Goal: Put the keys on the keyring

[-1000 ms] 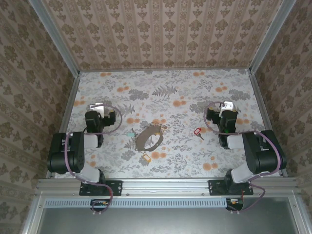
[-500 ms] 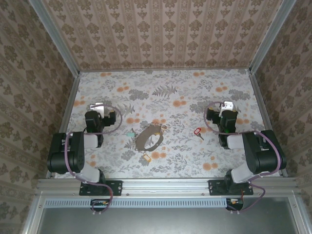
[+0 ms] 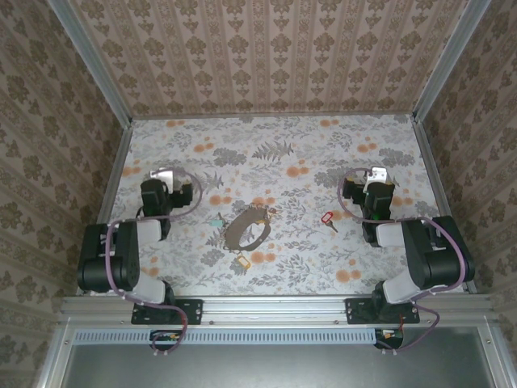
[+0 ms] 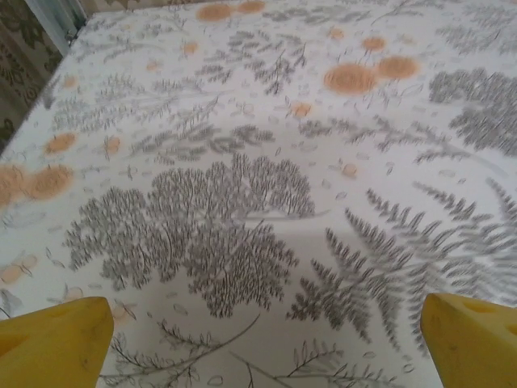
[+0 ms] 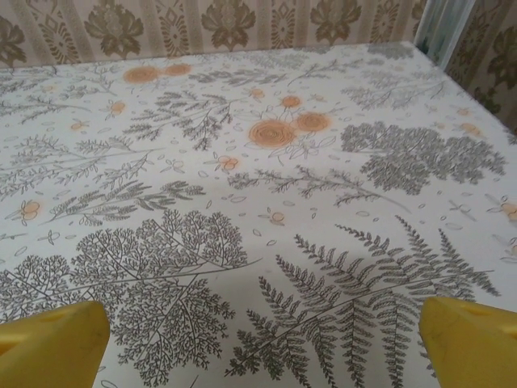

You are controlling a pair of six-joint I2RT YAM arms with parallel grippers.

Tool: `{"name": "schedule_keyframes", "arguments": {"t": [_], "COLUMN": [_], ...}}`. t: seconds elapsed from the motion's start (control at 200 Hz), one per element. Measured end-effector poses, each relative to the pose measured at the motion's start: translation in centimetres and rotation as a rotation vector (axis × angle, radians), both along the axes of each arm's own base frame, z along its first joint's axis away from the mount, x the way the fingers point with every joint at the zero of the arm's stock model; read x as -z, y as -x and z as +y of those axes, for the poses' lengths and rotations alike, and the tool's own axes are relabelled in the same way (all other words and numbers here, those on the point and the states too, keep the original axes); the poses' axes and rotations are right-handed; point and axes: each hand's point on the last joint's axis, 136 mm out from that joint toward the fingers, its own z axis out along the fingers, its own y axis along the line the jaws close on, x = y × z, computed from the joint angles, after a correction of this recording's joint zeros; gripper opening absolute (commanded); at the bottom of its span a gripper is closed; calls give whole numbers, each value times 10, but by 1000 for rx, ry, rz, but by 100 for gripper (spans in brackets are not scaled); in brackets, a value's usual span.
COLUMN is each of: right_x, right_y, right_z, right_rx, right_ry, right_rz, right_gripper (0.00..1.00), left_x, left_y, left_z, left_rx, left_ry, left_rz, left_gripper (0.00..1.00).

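Observation:
The keyring [image 3: 246,229], a broad grey-brown floppy loop, lies flat near the middle of the table. A red-headed key [image 3: 327,217] rests to its right. A pale teal key [image 3: 216,222] sits just left of the loop, and a yellow key [image 3: 241,260] lies below it. My left gripper [image 3: 164,175] is open over the table's left side, well left of the teal key. My right gripper [image 3: 377,175] is open at the right, beyond the red key. In the wrist views, the left gripper [image 4: 266,343] and right gripper [image 5: 262,343] have yellow fingertips [image 4: 56,339] [image 5: 472,339] wide apart over bare cloth.
A floral-patterned cloth [image 3: 275,153] covers the table. Patterned walls [image 3: 266,56] close off the back and both sides, with metal rails [image 3: 113,174] along the left and right edges. Free room lies across the far half.
The left arm has barely moved. The right arm, the keys and the keyring have not moved.

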Motion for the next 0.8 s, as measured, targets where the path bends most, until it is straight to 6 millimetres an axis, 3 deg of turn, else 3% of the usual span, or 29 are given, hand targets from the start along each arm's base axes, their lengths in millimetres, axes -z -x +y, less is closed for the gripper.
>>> {"name": "schedule_keyframes", "arguments": {"t": [0.075,0.19,0.255,0.33,0.395,0.5,0.665,0.8], "right_x": [-14,-83,-118,-146,-155,-142,-95,-56], "right_y": [4,1,4,14,28,57,103,142], "right_z": [18,58,65,72,82,105,141,166], "right_rx": [-21,-94,-102,-125,-182,-315,-482,-578], "right_ry": [68,90,51,-14,-83,-198,-371,-455], "right_rz": [23,-61,-92,-97,-70,35,237,347], "right_gripper": [100,100,100,100,100,100,100,100], "left_x": [-53,-147,-176,-187,-177,-127,-48,-11], "left_y": [-8,5,19,30,38,59,108,134], "left_z": [-13,-52,-76,-99,-118,-147,-177,-190], "left_rx": [12,59,97,140,185,254,337,373], "left_ry": [0,66,143,213,251,272,266,235], "left_rz": [-48,-202,-213,-162,-79,143,462,614], "left_gripper": [100,100,100,100,100,100,92,87]}}
